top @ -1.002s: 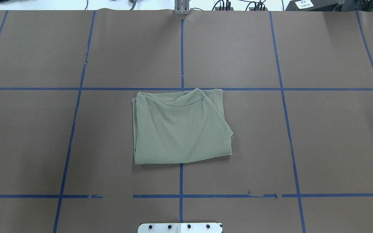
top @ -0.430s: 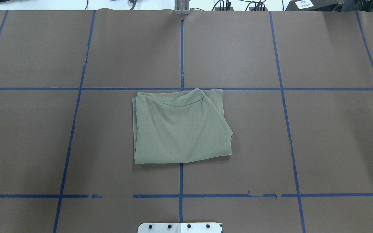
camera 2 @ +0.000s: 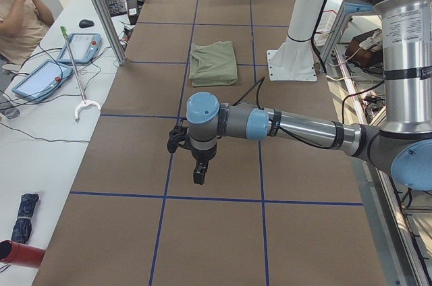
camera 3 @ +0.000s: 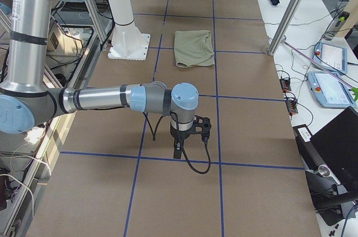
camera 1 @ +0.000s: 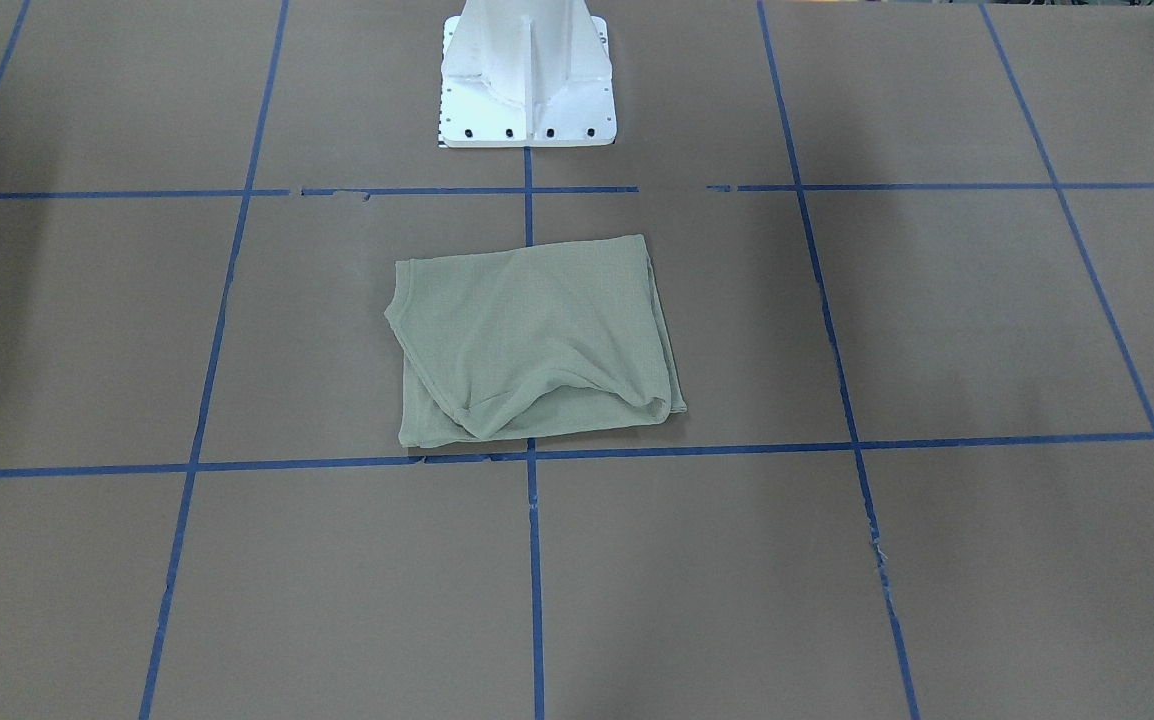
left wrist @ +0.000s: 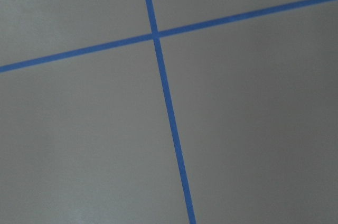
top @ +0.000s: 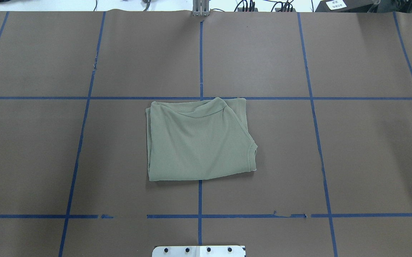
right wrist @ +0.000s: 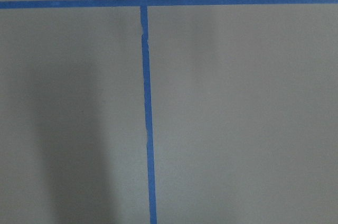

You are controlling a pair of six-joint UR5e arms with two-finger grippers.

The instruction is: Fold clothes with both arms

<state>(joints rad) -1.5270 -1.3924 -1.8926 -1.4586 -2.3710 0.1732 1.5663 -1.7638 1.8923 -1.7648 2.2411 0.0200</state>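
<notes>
The sage-green shirt (top: pixel 199 142) lies folded in a rough rectangle mid-worktop (top: pixel 334 150), near the white pedestal (camera 1: pixel 527 90), sleeves hidden in the folds. The left fingers (camera 2: pixel 198 175) and right fingers (camera 3: pixel 177 150) hang well apart from it, seen only side-on; I cannot tell how far they are parted.

Silver tubular arms (camera 2: pixel 307 129), light blue joint caps (camera 2: pixel 202 106)
</notes>
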